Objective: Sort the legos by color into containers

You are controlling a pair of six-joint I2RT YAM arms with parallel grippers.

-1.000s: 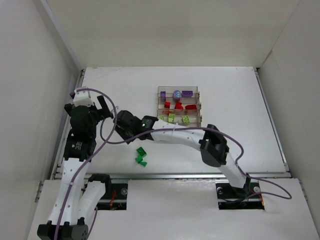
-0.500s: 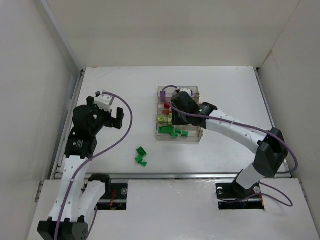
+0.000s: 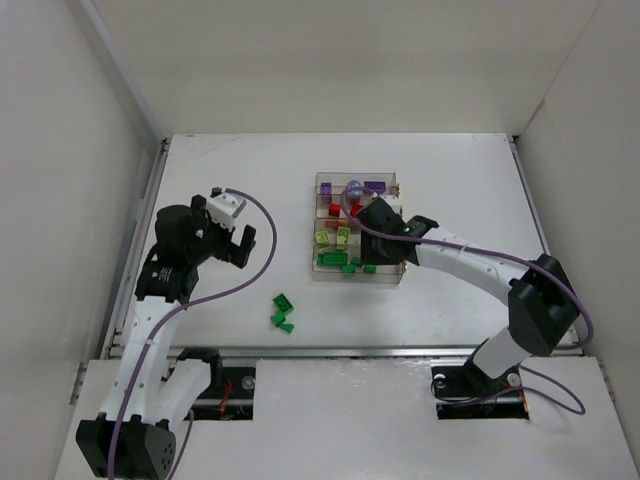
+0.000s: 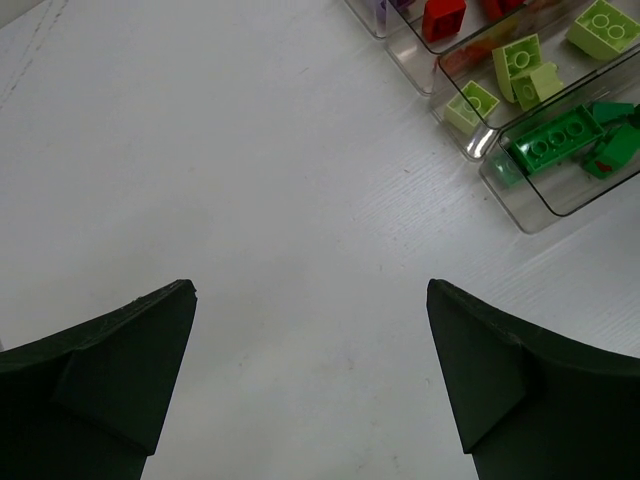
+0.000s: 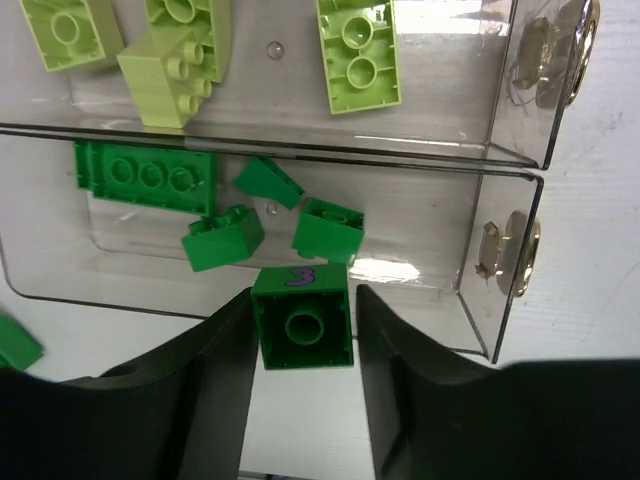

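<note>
The clear four-compartment tray (image 3: 404, 262) holds purple, red, lime and dark green legos, one colour per row, far to near. My right gripper (image 3: 370, 255) hangs over its near edge. In the right wrist view the gripper (image 5: 303, 300) is opening around a dark green brick (image 5: 302, 335) marked "3", hollow side up, above the near wall (image 5: 500, 250). Several dark green bricks (image 5: 145, 178) lie in the near compartment and lime ones (image 5: 357, 50) in the one beyond. Three dark green bricks (image 3: 283, 312) lie loose on the table. My left gripper (image 3: 240, 243) (image 4: 308, 290) is open and empty over bare table.
In the left wrist view the tray's near left corner (image 4: 540, 215) shows at the upper right, with green (image 4: 548, 145), lime (image 4: 520, 60) and red (image 4: 443, 15) bricks inside. White walls enclose the table on three sides.
My right arm swung from the loose green bricks to the tray with a green brick, then drew back to the near compartment. My left gripper drifted right, toward the tray.
</note>
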